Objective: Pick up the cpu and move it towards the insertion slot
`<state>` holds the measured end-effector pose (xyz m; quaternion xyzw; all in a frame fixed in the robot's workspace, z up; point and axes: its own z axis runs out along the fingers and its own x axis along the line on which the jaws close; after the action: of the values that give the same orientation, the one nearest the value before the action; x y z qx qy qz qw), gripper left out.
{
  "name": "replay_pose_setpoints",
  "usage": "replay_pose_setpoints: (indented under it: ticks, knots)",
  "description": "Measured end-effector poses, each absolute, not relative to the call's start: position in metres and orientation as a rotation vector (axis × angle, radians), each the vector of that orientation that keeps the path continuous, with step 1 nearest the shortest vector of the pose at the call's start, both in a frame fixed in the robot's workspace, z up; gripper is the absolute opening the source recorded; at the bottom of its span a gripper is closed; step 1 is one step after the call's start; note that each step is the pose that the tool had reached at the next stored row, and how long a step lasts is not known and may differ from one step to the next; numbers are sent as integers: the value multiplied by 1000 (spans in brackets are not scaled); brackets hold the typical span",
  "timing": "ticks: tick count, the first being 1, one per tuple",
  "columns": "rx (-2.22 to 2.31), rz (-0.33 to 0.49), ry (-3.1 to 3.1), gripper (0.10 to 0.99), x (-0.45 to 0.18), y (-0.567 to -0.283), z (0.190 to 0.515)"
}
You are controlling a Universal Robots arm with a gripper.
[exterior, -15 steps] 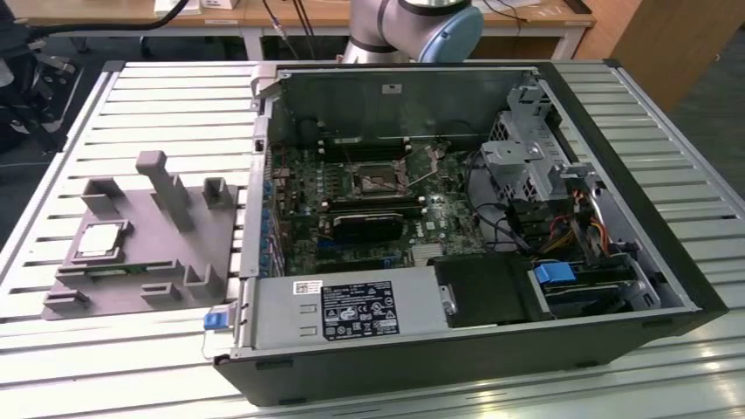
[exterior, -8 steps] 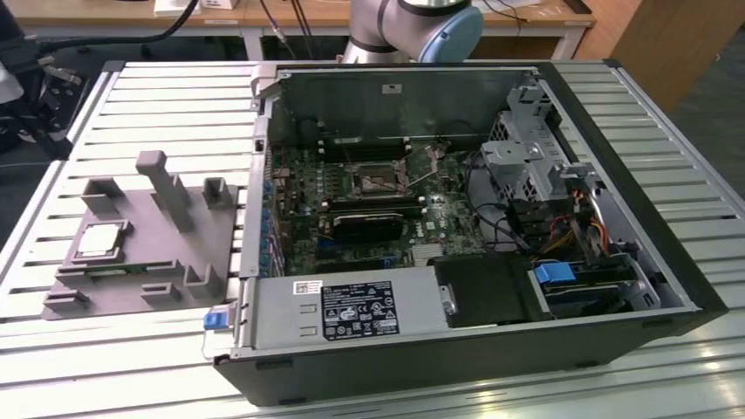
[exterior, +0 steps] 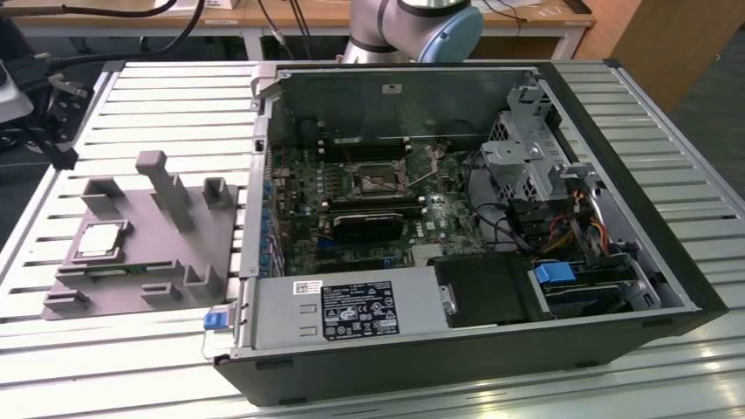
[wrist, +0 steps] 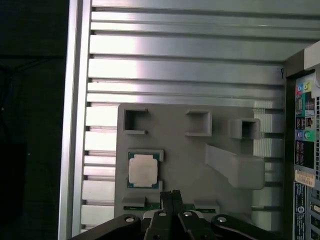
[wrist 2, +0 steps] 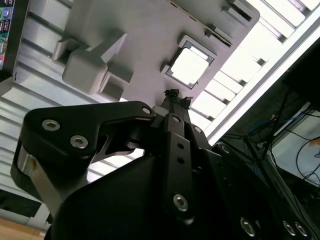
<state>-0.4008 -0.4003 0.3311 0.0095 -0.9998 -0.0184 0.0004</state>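
Note:
The cpu [exterior: 99, 240] is a small silvery square chip lying flat in a recess of the grey holder [exterior: 157, 229], at the exterior view's left. Both wrist views look down on the cpu [wrist: 143, 170] [wrist 2: 189, 66]. My gripper [wrist: 172, 193] hangs above the holder, a short way to one side of the chip and apart from it. Its black fingers [wrist 2: 175, 107] are pressed together, shut on nothing. The insertion slot [exterior: 379, 182], a silvery frame around a dark centre, sits on the motherboard inside the open computer case.
The open case [exterior: 466, 218] lies on a slatted aluminium table [exterior: 152, 96]. Inside it are a black block [exterior: 370, 229], a power supply [exterior: 338, 310] and a drive cage [exterior: 529, 161]. Upright posts [exterior: 157, 179] rise from the holder. A green memory stick [wrist: 150, 205] lies in the holder.

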Motion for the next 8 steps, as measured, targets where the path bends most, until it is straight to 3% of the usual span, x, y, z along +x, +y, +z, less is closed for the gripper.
replay_pose_setpoints:
  ticks: [8]
  knots:
    - [30,-58,-3140,102,-403,-400,316]
